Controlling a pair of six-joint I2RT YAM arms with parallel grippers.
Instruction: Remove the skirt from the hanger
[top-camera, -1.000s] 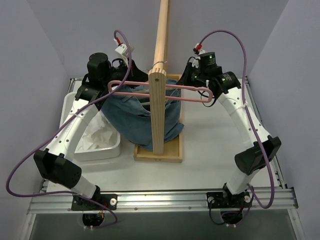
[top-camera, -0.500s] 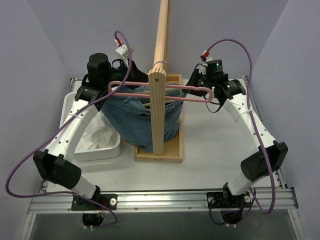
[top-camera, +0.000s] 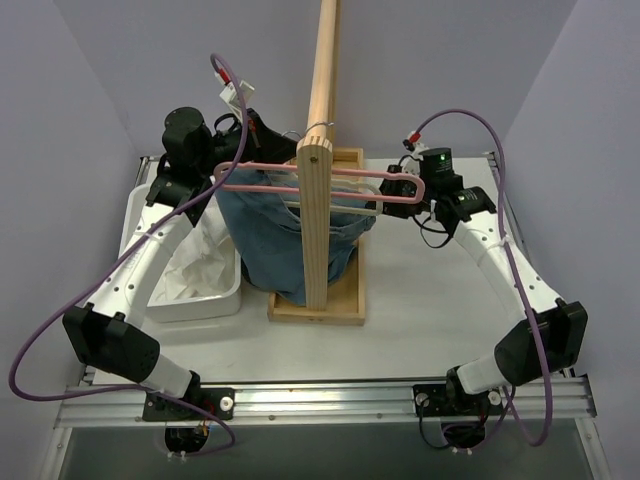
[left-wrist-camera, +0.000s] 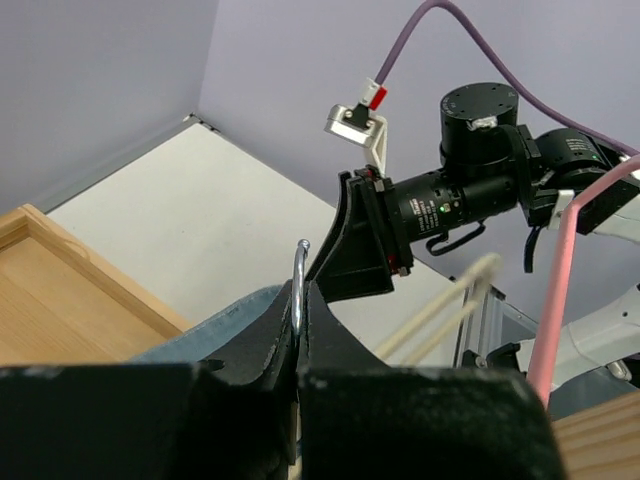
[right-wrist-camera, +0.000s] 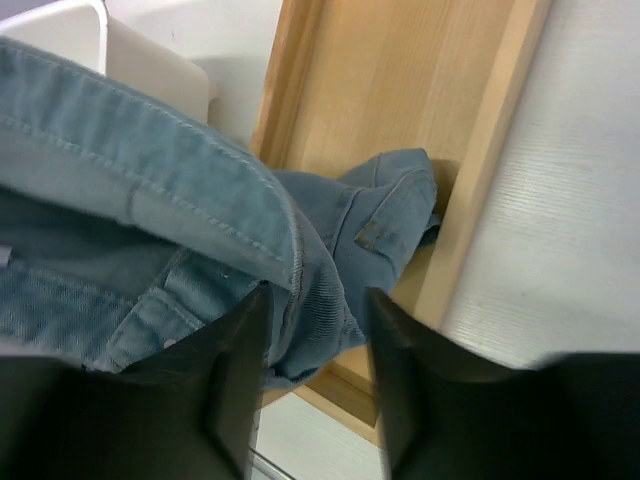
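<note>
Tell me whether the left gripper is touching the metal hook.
Touching. The left wrist view shows the shut left gripper pinching the metal hook.

Right hand loosened; denim garment shifted right.

The left arm's jaws press shut on a thin upright metal hook, with blue denim just behind them, a wooden tray on the white counter to the left, and the pink hanger and two pale rods rising at right before the right arm.
</note>
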